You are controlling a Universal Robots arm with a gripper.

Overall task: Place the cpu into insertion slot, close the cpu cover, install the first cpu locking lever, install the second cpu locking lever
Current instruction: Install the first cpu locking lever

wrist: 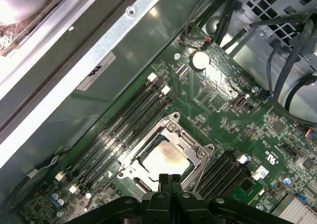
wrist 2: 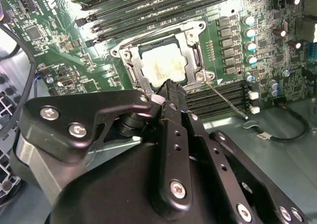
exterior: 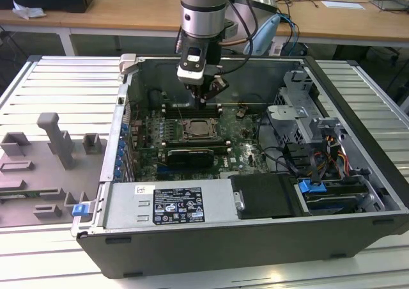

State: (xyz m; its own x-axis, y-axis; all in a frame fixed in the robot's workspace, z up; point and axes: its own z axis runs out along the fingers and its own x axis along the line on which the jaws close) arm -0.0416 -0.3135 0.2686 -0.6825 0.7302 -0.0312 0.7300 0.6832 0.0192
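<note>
The cpu lies flat in the insertion slot, its pale metal top showing in both wrist views. The silvery cpu cover is down around the chip, framing it. One thin wire locking lever sticks out from a socket corner across the black memory slots. Another wire lever runs along the socket's edge. My gripper hangs just above the socket's far edge, its black fingertips pressed together and holding nothing.
The socket sits on a green motherboard inside an open computer case. Long black memory slots flank the socket. A black card lies in front of it. Cables and a drive cage crowd the exterior view's right.
</note>
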